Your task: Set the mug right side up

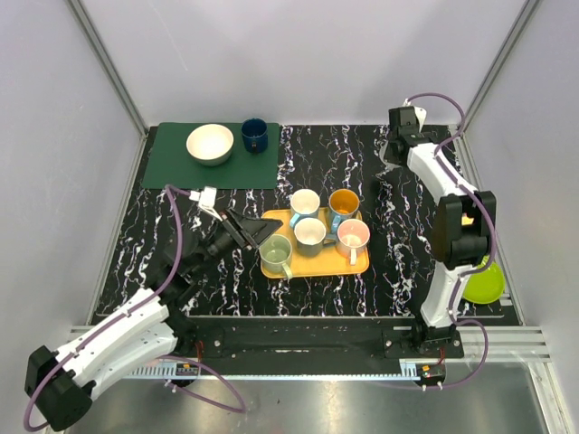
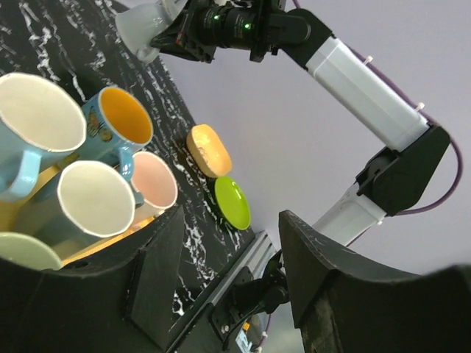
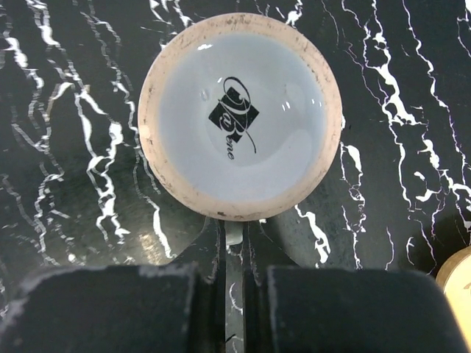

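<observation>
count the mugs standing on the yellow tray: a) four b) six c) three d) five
d, five mugs stand open side up on the yellow tray.

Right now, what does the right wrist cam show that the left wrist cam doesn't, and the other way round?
Right wrist only: the upturned base of the mug with its black logo, and the right fingers shut on what looks like its handle.
Left wrist only: the upright mugs, a green plate, the right arm, and the left fingers open on nothing.
Both: that same mug, seen from the side in the left wrist view, and the black marbled table.
</observation>
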